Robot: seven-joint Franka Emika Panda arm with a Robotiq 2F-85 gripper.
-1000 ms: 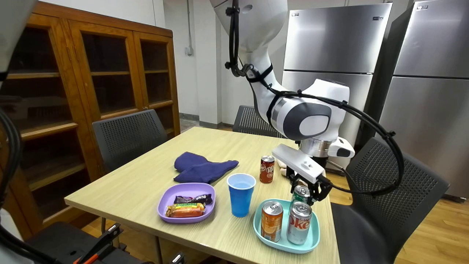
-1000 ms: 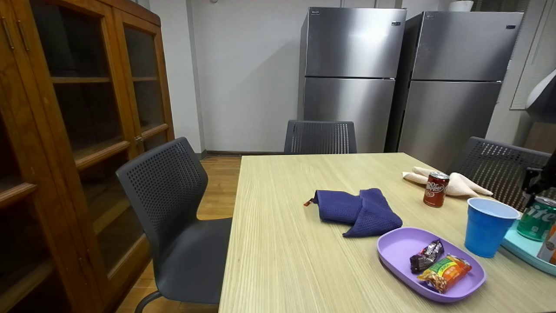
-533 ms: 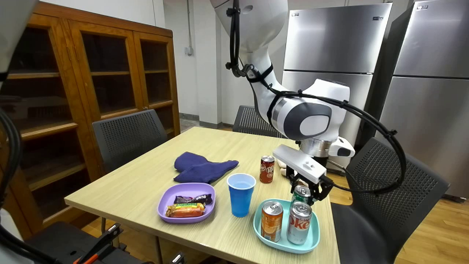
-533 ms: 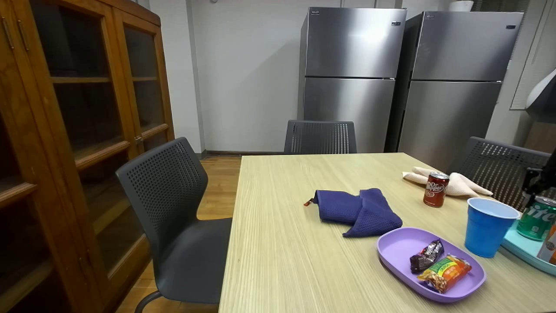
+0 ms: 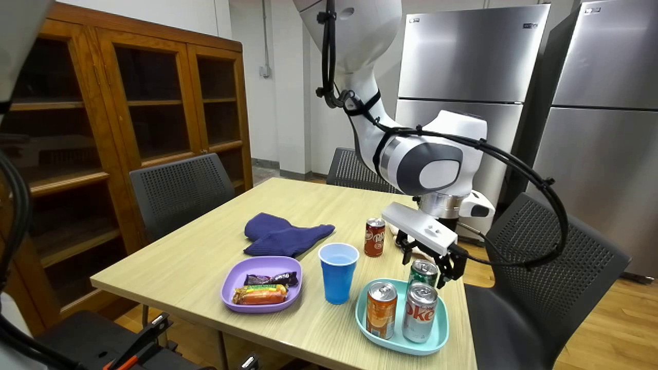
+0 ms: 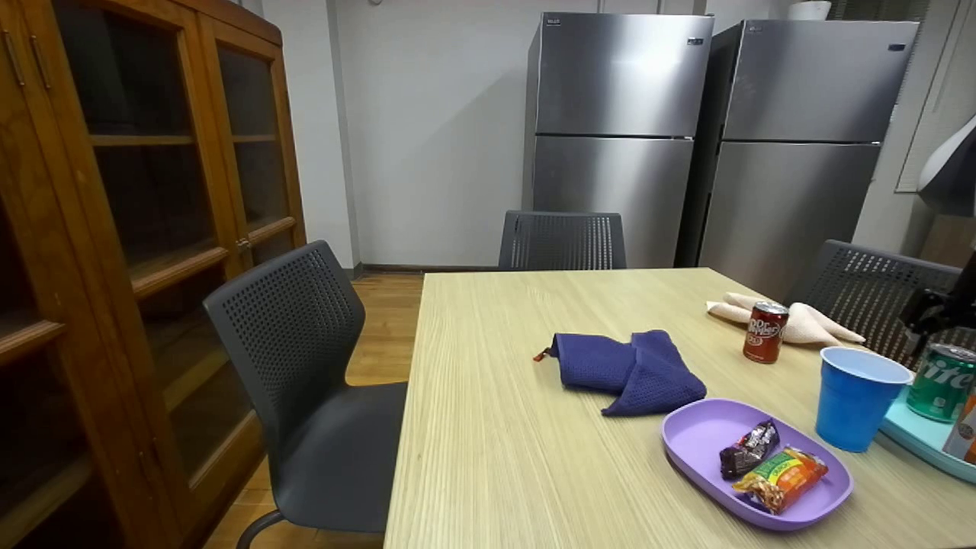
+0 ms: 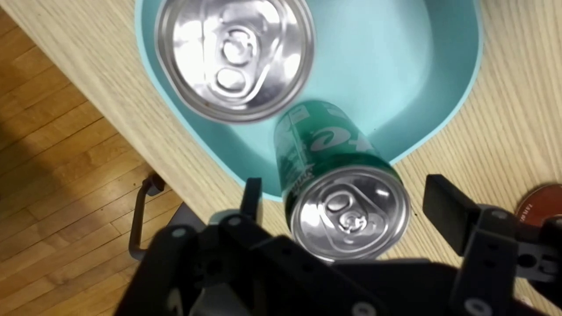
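Hand point(image 7: 350, 204): one, on a single arm. Fingers spread wide, holding nothing; in the wrist view one fingertip stands at 9 o'clock of the lid below, its mate at 3 o'clock, a gap showing on both sides.

Green can point(image 7: 340, 175): upright, long axis vertical, standing in the turquoise tray point(image 7: 373, 66). Principal relation: in an exterior view the green can point(image 5: 422, 275) lies at 6 o'clock from the hand, top rim between the fingertips, apparently untouched. Lettering: "te" in the wrist view, "ite" in an exterior view on the green can point(image 6: 942, 381); presumably Sprite.

Silver can point(image 5: 420, 312): upright, same tray, at 11 o'clock from the green can in the wrist view. Red lettering "oke", presumably Coke.

Orange can point(image 5: 381, 311): upright, same tray, at 9 o'clock from the silver can in an exterior view. Writing too small to read.

Red can point(image 6: 765, 333): on the counter point(image 6: 518, 442), outside the tray, at 3 o'clock from the hand in the wrist view. Label: "Dr Pepper".

Blue cup point(image 6: 860, 400): upright, just beside the tray. No writing seen.

Orange packet point(image 6: 781, 480): on the purple plate point(image 6: 701, 438). Printed; wording uncertain.
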